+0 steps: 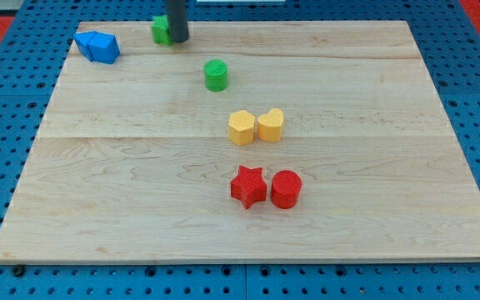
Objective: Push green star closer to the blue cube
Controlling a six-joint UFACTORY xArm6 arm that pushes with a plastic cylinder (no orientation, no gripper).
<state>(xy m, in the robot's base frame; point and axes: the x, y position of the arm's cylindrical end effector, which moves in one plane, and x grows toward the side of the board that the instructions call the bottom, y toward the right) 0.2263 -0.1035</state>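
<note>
While my tip [177, 39] touches it, green block [160, 30] sits left.

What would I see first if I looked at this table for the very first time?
Probably the bright pairs in the middle of the wooden board: a red star touching a red cylinder, and above them two yellow blocks side by side. At the view's top, my tip sits right beside the green star, with blue blocks off to the view's left.

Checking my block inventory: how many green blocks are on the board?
2. One green block sits at the view's top edge, partly hidden behind my tip, shape unclear. The green cylinder stands lower right of it, apart.
</note>
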